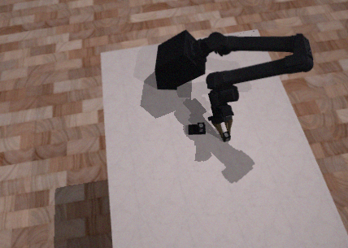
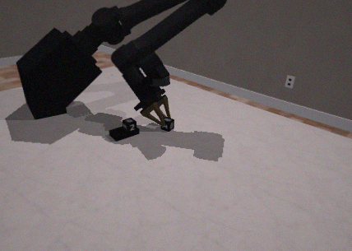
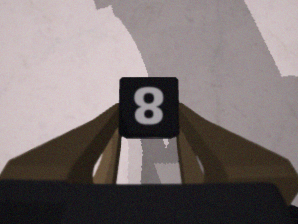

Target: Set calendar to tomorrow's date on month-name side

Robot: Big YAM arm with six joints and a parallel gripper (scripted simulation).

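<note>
The gripper [image 1: 226,132] [image 2: 166,121] [image 3: 149,111] is shut on a black cube [image 1: 226,137] [image 2: 168,125] [image 3: 135,92], one finger against each side. The wrist view shows an 8 on the face towards the camera. A side face in the exterior view shows what looks like a 0. This cube is at the table top, beside the tray. The small black tray [image 1: 192,129] [image 2: 118,133] lies on the table. A second black cube [image 1: 201,127] [image 2: 130,125] stands at one end of it, with a 2 on a side face. The month's name cannot be read.
The black arm [image 1: 252,73] [image 2: 164,31] reaches over from its boxy base [image 1: 179,61] [image 2: 57,74] at the back of the white table [image 1: 163,206] [image 2: 123,200]. The tray stands close to the gripper, on the base's side.
</note>
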